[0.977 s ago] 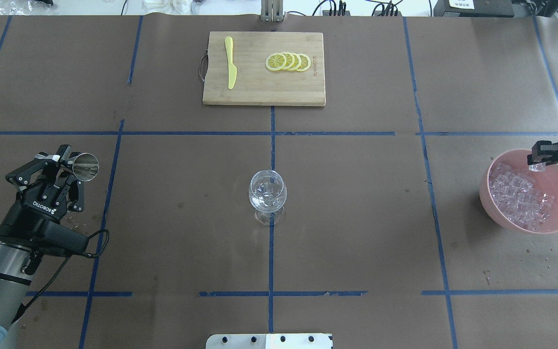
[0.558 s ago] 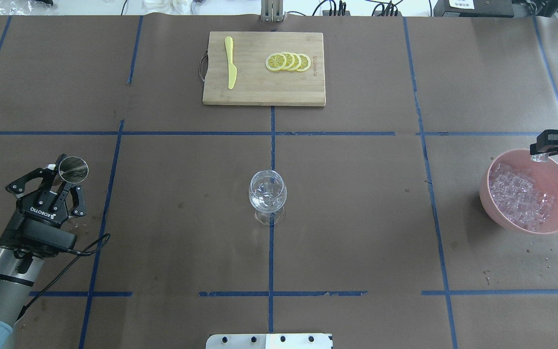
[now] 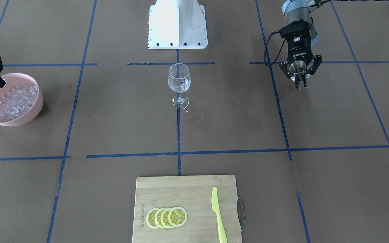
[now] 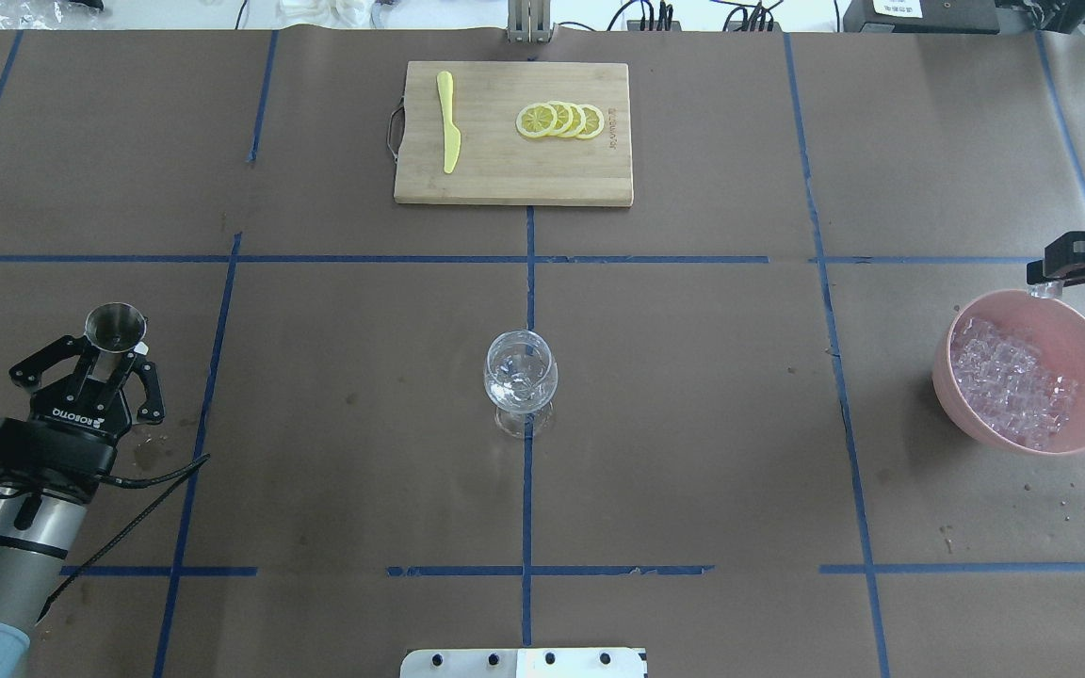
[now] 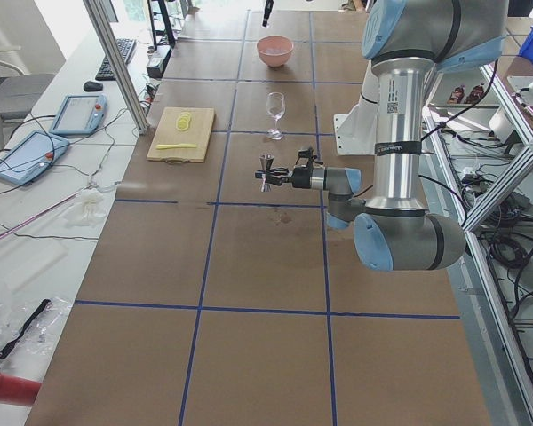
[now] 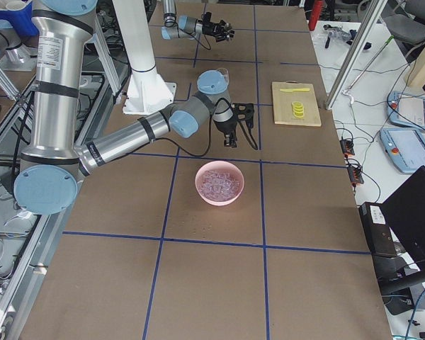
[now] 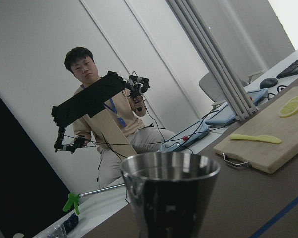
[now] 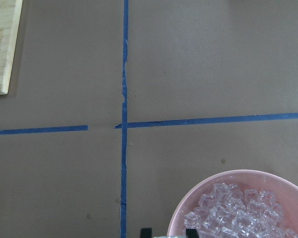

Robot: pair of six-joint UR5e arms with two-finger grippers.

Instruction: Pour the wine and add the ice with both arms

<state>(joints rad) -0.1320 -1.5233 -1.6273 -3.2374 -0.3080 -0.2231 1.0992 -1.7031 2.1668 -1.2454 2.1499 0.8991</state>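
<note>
A clear wine glass [image 4: 521, 377] stands at the table's centre, also in the front view [image 3: 179, 81]. My left gripper [image 4: 117, 356] is shut on a steel jigger [image 4: 115, 326], held upright above the table's left part; the jigger shows at the bottom centre of the left wrist view [image 7: 171, 193]. My right gripper [image 4: 1046, 280] is shut on one ice cube [image 4: 1044, 290], held above the far rim of the pink bowl [image 4: 943, 367]. The ice [image 4: 1009, 377] is piled in the bowl, also seen in the right wrist view [image 8: 238, 213].
A wooden cutting board [image 4: 505, 179] with lemon slices [image 4: 560, 121] and a yellow knife [image 4: 448, 122] lies at the far centre. Water drops [image 4: 1070, 499] spot the table beside the bowl. The white pedestal [image 3: 177, 23] stands at the robot's side.
My left gripper has turned the jigger from tilted sideways to upright and come down a little. My right gripper has moved with the ice cube from over the bowl towards its far rim.
</note>
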